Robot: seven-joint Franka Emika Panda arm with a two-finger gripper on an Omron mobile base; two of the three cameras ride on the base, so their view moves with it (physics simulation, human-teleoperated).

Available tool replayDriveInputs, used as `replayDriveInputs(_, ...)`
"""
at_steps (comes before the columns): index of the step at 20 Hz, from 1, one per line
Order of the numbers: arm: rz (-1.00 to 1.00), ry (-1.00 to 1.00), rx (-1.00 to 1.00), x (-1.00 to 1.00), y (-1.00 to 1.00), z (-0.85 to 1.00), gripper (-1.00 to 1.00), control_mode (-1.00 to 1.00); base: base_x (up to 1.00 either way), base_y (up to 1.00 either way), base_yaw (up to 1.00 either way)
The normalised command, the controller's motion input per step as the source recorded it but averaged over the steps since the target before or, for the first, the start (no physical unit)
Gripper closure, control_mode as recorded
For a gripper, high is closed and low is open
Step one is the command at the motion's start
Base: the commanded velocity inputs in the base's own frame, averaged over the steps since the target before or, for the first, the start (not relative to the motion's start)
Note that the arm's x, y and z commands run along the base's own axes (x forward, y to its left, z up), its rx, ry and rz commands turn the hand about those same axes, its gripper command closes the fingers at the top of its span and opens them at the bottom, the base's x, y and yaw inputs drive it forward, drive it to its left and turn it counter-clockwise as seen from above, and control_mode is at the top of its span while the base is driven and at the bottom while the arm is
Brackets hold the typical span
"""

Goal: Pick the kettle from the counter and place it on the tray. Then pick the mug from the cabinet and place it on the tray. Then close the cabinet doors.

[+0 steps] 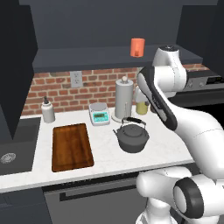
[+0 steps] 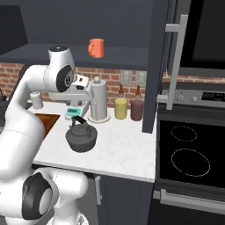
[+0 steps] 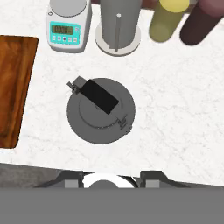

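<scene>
The dark grey kettle (image 1: 132,136) (image 2: 81,136) (image 3: 100,110) stands upright on the white counter (image 1: 109,155), right of the brown wooden tray (image 1: 72,146) (image 3: 13,87). My gripper (image 3: 111,180) (image 2: 81,104) hangs above the kettle and points straight down at it. It is open, with nothing between its fingertips (image 3: 72,180). The orange-red mug (image 1: 137,47) (image 2: 96,47) sits on the shelf of the open cabinet (image 1: 87,59). One cabinet door (image 2: 159,66) stands swung out on the right, the other (image 1: 15,65) on the left.
Behind the kettle stand a steel paper-towel holder (image 1: 124,98), a small scale (image 1: 99,113), a yellow jar (image 2: 121,108) and a maroon jar (image 2: 137,109). A soap dispenser (image 1: 47,110) and a sink (image 1: 13,153) lie left of the tray. A black stove (image 2: 189,154) is on the right.
</scene>
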Motion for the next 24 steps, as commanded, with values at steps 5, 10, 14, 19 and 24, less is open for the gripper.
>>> replayDriveInputs(5, 0.00, 0.00, 0.00, -0.14, 0.00, -0.04, -1.00, -1.00, 0.00, 0.00, 0.00)
replayDriveInputs(10, 0.03, 0.00, -0.02, -0.38, 0.00, -0.32, -1.00, -1.00, 0.00, 0.00, 0.00)
replayDriveInputs(14, 0.15, -0.01, -0.17, -0.39, 0.12, -0.44, -1.00, -1.00, 0.00, 0.00, 0.00)
replayDriveInputs(19, 0.32, 0.00, -0.22, -0.10, 0.03, -0.49, -1.00, -1.00, 0.00, 0.00, 0.00)
replayDriveInputs(24, 0.41, 0.00, -0.12, 0.15, -0.02, -0.23, -1.00, -1.00, 0.00, 0.00, 0.00)
